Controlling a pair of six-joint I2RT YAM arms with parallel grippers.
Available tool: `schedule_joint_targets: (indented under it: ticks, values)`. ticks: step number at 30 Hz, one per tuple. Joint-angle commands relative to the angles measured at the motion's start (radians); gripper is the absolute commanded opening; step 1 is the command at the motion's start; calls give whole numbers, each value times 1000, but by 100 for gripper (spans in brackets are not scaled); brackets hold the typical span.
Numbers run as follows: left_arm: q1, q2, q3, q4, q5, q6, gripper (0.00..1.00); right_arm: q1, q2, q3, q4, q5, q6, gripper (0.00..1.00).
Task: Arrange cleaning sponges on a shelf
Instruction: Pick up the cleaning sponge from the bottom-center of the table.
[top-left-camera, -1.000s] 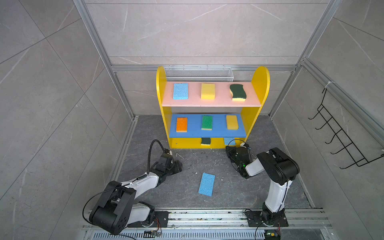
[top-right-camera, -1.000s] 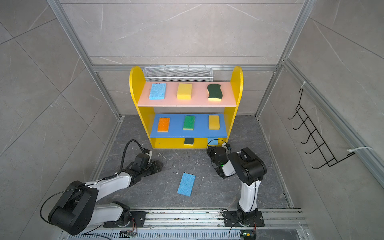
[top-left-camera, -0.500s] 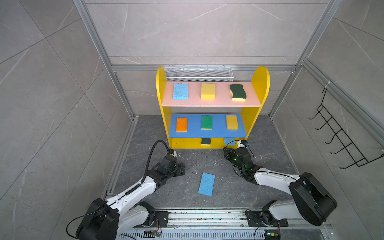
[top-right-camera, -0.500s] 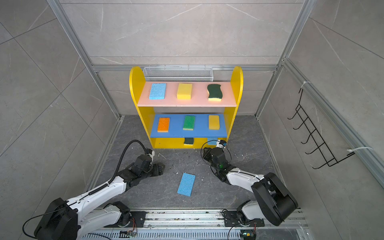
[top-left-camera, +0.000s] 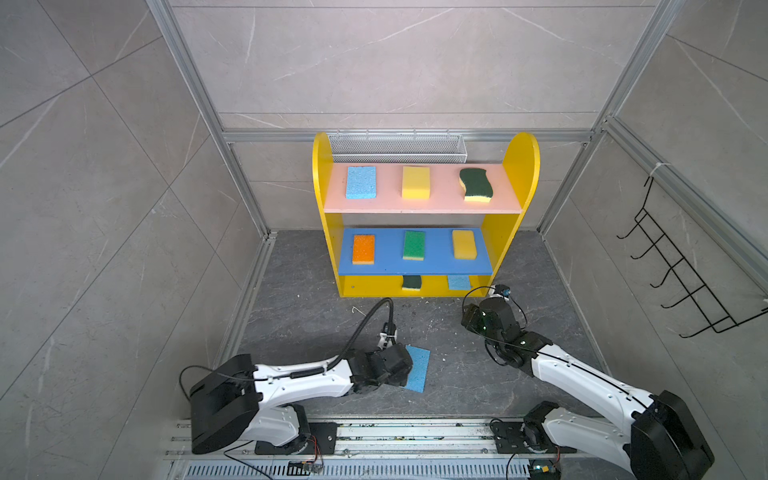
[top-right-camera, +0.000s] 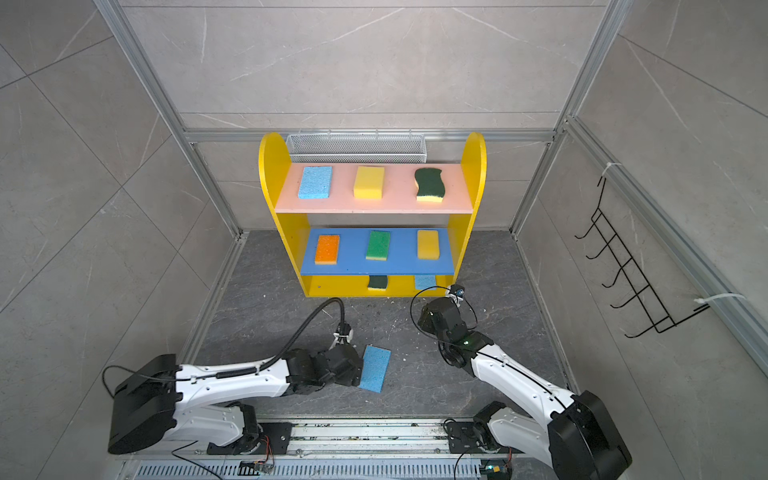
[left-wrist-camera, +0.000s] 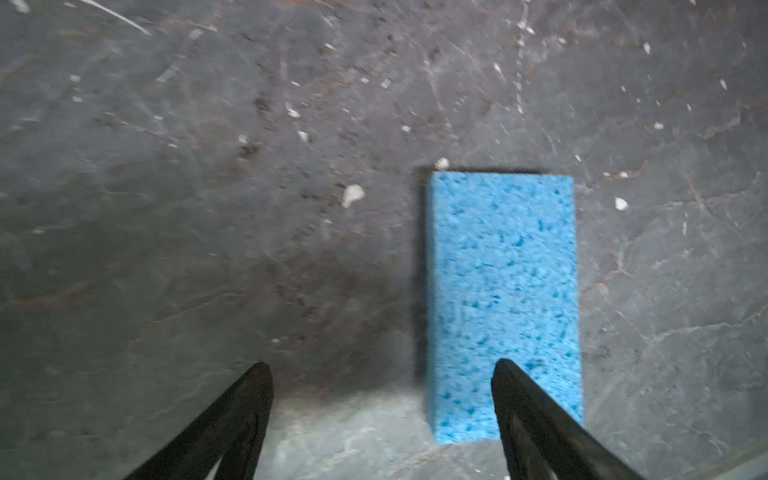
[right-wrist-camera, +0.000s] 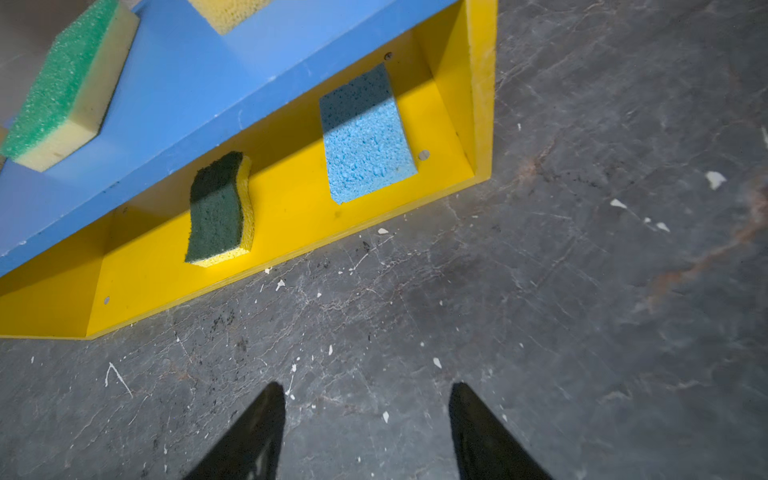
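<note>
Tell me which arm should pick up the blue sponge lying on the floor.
Left. The left gripper hangs open right at the blue sponge; the right gripper is off by the shelf.

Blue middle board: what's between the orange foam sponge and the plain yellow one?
A bright green rectangular foam sponge, yellow underneath; visible in both top views.

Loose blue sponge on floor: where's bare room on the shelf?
Yellow base: bare stretch between the left side panel and the wavy green sponge; a blue sponge sits further right. Pink board and blue board crowded, three sponges each.
</note>
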Motion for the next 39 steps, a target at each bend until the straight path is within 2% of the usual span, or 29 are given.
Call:
schedule_joint_targets:
  ticks: [1,6,11,15,19,33,36,39]
  values:
    - [-60,51,56,-6,-33,-106,87,1,-62,23,-131,37,-28,71]
    - [-94,111,110,-44,-33,-170,91,-12,-135,19,-191,41,-51,75]
    - [-102,188,165,-66,12,-180,94,-36,-201,18,-285,45,-37,78]
    - [-104,221,202,-101,23,-192,95,-42,-247,23,-358,66,-40,88]
    - [-103,236,232,-177,25,-235,95,-44,-279,35,-406,91,-48,89]
    - [-96,295,256,-178,83,-222,100,-47,-326,9,-395,66,-38,90]
    - [-87,288,233,-146,99,-218,99,-49,-330,1,-387,61,-30,90]
    - [-85,308,243,-141,113,-197,95,-51,-332,-3,-390,61,-30,90]
